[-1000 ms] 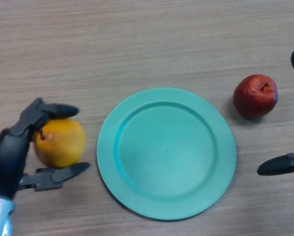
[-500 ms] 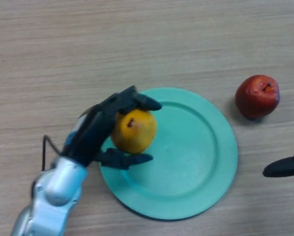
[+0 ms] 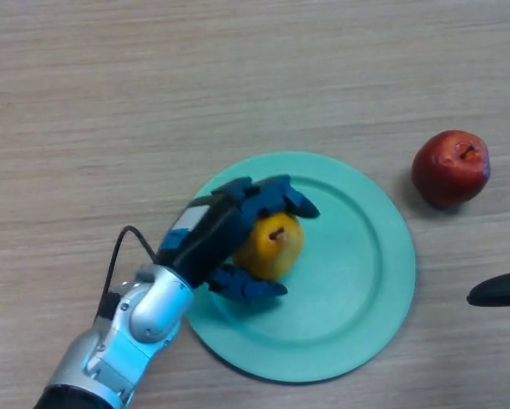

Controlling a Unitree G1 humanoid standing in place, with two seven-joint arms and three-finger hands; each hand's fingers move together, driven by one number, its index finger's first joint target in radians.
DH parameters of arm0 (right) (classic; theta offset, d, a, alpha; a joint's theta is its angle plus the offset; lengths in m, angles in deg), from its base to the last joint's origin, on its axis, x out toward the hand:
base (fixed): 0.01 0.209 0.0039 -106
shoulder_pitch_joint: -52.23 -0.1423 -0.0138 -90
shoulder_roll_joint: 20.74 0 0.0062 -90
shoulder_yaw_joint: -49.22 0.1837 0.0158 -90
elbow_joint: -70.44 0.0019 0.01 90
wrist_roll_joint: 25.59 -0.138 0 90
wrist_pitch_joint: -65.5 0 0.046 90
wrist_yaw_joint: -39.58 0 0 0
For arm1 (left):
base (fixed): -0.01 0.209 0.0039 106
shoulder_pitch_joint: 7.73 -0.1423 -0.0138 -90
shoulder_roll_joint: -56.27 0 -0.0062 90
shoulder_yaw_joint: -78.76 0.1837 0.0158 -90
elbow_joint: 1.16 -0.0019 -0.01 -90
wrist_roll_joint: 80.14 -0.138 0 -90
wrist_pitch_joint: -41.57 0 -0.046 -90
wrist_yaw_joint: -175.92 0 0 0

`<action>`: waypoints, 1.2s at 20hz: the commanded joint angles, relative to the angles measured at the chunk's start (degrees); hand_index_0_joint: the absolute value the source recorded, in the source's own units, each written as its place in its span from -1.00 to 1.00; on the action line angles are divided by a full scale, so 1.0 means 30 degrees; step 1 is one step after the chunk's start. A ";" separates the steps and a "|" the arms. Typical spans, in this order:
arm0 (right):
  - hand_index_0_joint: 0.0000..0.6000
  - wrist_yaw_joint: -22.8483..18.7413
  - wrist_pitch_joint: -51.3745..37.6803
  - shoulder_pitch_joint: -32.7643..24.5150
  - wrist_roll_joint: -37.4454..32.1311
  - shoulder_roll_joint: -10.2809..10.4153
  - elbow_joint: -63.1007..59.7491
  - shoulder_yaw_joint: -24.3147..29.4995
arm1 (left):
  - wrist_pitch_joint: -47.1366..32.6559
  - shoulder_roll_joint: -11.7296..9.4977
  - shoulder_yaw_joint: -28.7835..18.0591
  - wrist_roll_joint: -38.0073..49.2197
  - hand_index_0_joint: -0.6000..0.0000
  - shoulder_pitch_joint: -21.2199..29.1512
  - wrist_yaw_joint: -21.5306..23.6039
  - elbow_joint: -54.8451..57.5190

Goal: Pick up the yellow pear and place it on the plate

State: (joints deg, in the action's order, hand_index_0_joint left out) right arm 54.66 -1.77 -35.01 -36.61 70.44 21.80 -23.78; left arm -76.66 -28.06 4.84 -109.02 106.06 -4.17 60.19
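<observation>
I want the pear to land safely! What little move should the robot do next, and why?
Probably lower the pear a little and open the left hand. Its fingers are curled round the pear, which is already over the plate; whether it touches can't be seen.

A single head camera looks steeply down, fairly close, at the table (image 3: 238, 77).

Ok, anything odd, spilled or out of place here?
Nothing stands out. The left hand holds the pear over the plate; the apple sits intact on the table, right hand at the edge.
</observation>
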 commanded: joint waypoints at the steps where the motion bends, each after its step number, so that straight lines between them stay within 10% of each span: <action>1: -1.00 -0.0485 -0.2788 -0.0355 -0.0222 -0.0612 0.0888 0.1421 | -0.1021 -0.0185 -0.0410 0.5507 -1.00 0.0814 0.0071 0.1564; 4: -1.00 -0.0526 -0.2549 -0.0453 -0.0308 -0.0641 0.0982 0.1472 | 0.0010 -0.0185 -0.0747 0.6547 -0.84 0.0754 -0.0046 0.1819; 9: -1.00 -0.0550 -0.2467 -0.0394 0.0033 -0.0558 0.0917 0.1298 | -0.0708 -0.0185 -0.0858 0.6105 1.00 0.0809 0.0559 0.1345; 17: -1.00 -0.0594 -0.3056 -0.0287 0.0170 -0.0470 0.0944 0.1282 | -0.0770 -0.0185 -0.1174 0.5893 1.00 0.0615 0.0920 0.1790; 24: -1.00 -0.0618 -0.2411 -0.0563 -0.0074 -0.0569 0.1080 0.1127 | 0.2810 -0.0398 -0.5163 0.6622 1.00 -0.1551 -0.0569 1.1741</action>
State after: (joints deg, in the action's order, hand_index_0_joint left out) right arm 54.45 -1.83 -35.30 -34.95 70.55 22.11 -23.96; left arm -64.39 -28.06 -7.95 -91.31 99.48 -6.32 92.64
